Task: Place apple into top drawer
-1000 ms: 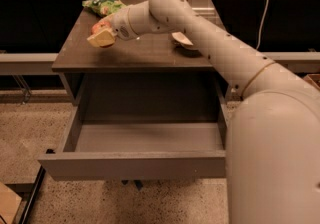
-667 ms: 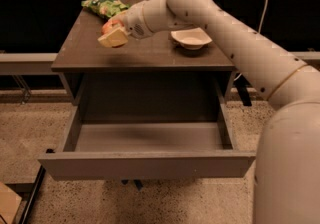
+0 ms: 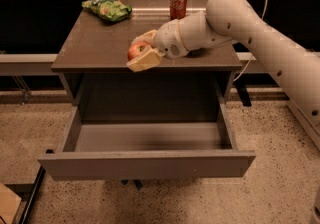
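Note:
The apple (image 3: pixel 135 49) is small and red with a yellowish patch. It sits between the two pale fingers (image 3: pixel 145 60) of my gripper (image 3: pixel 141 50), near the front edge of the cabinet top (image 3: pixel 95 48). The gripper is shut on the apple and reaches in from the right on my white arm (image 3: pixel 260 33). The top drawer (image 3: pixel 145 163) is pulled wide open below the cabinet top, and its grey floor (image 3: pixel 150 137) is bare.
A red soda can (image 3: pixel 178 2) stands at the back of the cabinet top. A green snack bag (image 3: pixel 107 8) lies at the back left. My arm covers the right part of the cabinet top. Speckled floor (image 3: pixel 280 178) surrounds the cabinet.
The gripper with the apple has moved right and toward the front edge of the cabinet top. The white bowl is now hidden behind my arm.

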